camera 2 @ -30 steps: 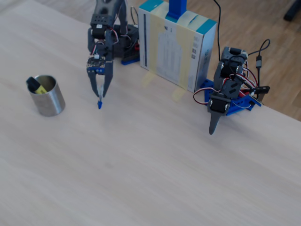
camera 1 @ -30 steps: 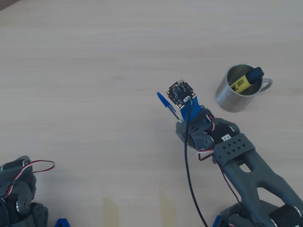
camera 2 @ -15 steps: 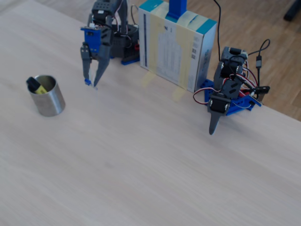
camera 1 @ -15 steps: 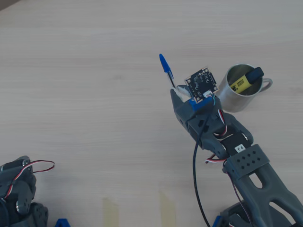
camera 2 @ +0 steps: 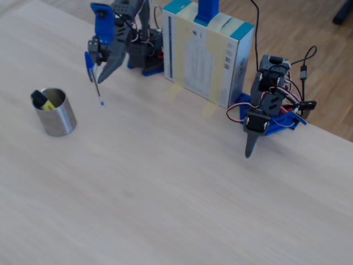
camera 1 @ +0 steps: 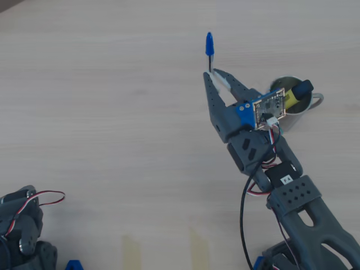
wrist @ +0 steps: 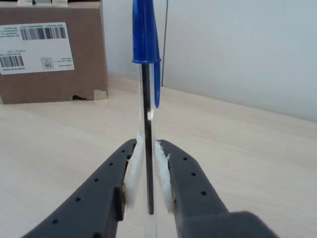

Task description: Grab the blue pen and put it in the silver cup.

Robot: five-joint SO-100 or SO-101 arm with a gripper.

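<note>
My gripper [camera 1: 214, 75] is shut on the blue pen [camera 1: 209, 44], its white-padded fingers [wrist: 134, 166] clamping the clear barrel. In the wrist view the blue cap [wrist: 145, 34] points away from the gripper [wrist: 147, 147]. In the fixed view the gripper [camera 2: 101, 73] holds the pen [camera 2: 89, 60] nearly upright above the table, cap up and blue end plug down. The silver cup [camera 1: 298, 113] stands to the right of the gripper in the overhead view and to its lower left in the fixed view [camera 2: 55, 117]. The pen is outside the cup.
A stubby yellow marker with a black cap [camera 1: 296, 94] sits inside the cup. A cardboard box [wrist: 52, 52] and a white-and-teal box [camera 2: 207, 52] stand at the table's edge. A second idle arm [camera 2: 267, 110] is beside the box and shows in the overhead view [camera 1: 19, 225].
</note>
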